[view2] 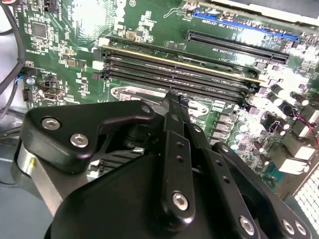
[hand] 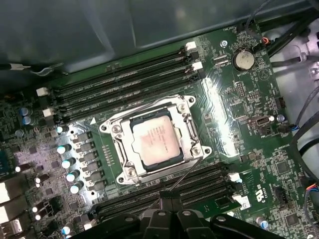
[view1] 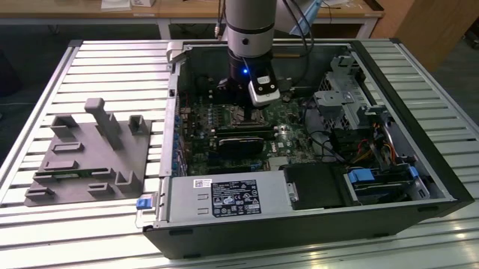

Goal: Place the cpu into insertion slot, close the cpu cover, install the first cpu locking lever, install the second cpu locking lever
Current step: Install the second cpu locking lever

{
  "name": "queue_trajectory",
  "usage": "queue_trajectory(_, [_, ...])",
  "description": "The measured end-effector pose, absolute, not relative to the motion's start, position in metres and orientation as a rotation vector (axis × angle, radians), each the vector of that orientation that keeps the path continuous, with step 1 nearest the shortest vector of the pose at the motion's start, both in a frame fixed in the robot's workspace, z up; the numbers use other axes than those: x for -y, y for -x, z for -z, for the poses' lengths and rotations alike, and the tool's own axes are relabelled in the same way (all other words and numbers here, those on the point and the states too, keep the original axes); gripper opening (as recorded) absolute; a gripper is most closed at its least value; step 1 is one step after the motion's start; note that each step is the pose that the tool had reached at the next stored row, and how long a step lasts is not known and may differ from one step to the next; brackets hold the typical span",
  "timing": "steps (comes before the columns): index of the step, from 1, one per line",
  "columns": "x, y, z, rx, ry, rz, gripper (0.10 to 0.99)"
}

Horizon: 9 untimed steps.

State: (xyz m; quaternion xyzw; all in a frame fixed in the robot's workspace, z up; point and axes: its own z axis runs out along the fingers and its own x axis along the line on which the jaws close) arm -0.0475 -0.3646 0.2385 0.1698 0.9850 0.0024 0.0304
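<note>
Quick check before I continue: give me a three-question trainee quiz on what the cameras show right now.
1. True or false: the chip lies in its socket with the metal cover down around it.
2. In the first wrist view, the hand is nearest to: A the coin battery, B the thin lever, C the power supply.
3. Fill in: the grey tray lies on the exterior view's ___ of the case.
Key: 1 true; 2 B; 3 left.
</note>
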Motion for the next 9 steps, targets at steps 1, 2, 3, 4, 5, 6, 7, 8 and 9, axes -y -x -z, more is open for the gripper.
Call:
queue_trajectory(1, [0.3646, 0.0476, -0.2385, -3.036, -0.523, -0.007, 0.106])
queue_trajectory(2, [0.3646, 0.0478, -0.2385, -3.036, -0.522, -0.007, 0.106])
queue_trajectory(3, [0.3646, 0.0480, -0.2384, -3.036, -0.521, -0.007, 0.106])
queue_trajectory(4, [0.3647, 0.0484, -0.2383, -3.037, -0.519, -0.008, 0.106])
queue_trajectory(5, [0.3647, 0.0491, -0.2381, -3.038, -0.511, -0.008, 0.106])
queue_trajectory(6, [0.3647, 0.0497, -0.2378, -3.040, -0.499, -0.008, 0.106])
queue_trajectory(7, [0.3647, 0.0501, -0.2373, -3.042, -0.484, -0.008, 0.106])
queue_trajectory(8, [0.3647, 0.0504, -0.2366, -3.045, -0.465, -0.009, 0.106])
queue_trajectory(9, [0.3647, 0.0507, -0.2358, -3.049, -0.443, -0.010, 0.106])
